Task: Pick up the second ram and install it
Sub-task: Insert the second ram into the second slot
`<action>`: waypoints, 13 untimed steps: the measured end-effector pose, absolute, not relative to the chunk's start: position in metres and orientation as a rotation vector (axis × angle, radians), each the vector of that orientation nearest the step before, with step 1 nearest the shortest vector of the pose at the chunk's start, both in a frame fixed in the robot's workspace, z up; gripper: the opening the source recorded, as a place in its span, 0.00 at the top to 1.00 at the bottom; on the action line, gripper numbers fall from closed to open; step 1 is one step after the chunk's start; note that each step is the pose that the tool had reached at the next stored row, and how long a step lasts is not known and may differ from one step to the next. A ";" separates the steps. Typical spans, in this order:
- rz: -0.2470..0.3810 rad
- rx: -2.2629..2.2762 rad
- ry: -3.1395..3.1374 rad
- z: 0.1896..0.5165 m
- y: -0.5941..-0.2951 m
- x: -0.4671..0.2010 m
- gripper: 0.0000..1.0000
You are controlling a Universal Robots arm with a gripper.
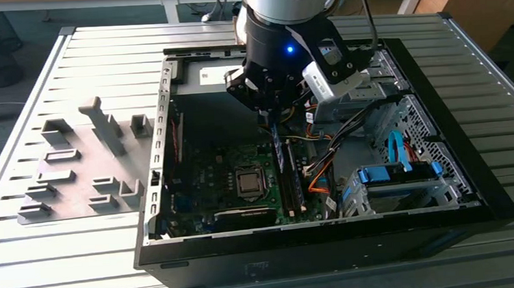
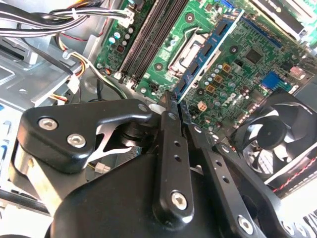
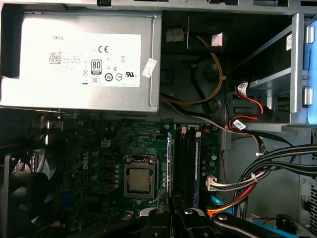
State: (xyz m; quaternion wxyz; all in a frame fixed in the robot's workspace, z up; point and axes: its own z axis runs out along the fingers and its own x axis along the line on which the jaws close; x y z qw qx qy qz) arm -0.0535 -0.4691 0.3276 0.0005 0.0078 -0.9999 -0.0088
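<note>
On the slatted metal bench [image 1: 89, 268] sits an open PC case [image 1: 493, 192], side panel off, taking up the middle and the exterior view's right part of the bench top. Grey holder plate [image 1: 84, 168] w/ upright blocks lies on the bench just beside the case, toward the exterior view's left edge.

Arm [image 1: 290, 6] comes down from above into the case, over the motherboard [image 1: 211, 178]. Silver PSU box [image 3: 74, 59] fills one end of the case in the first wrist view; fan [image 2: 270, 144] at a board edge in the second wrist view. CPU socket [image 3: 138, 178] near board centre, memory slots [image 3: 185, 163] just beside it.

Gripper [image 1: 271, 114]: fingers clenched on the second ram [image 1: 277, 146], which hangs edge-down below the fingertips, long axis approx. in line w/ the slots, directly above them. Second wrist view shows the black fingers [image 2: 171, 163] pinched together on a thin dark strip. Cannot tell whether the strip's lower edge touches a slot. Another dark stick [image 1: 291, 175] stands seated in the slot bank just beside.

Cable bundle [image 1: 323, 160] and blue drive bay [image 1: 397, 177] on the case side toward the exterior view's right.
</note>
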 end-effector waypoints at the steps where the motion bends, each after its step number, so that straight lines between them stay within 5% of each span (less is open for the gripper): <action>1: -0.028 0.025 -3.140 0.328 -0.469 -0.053 0.86; 13: -0.028 0.025 -3.140 0.315 -0.470 -0.051 0.86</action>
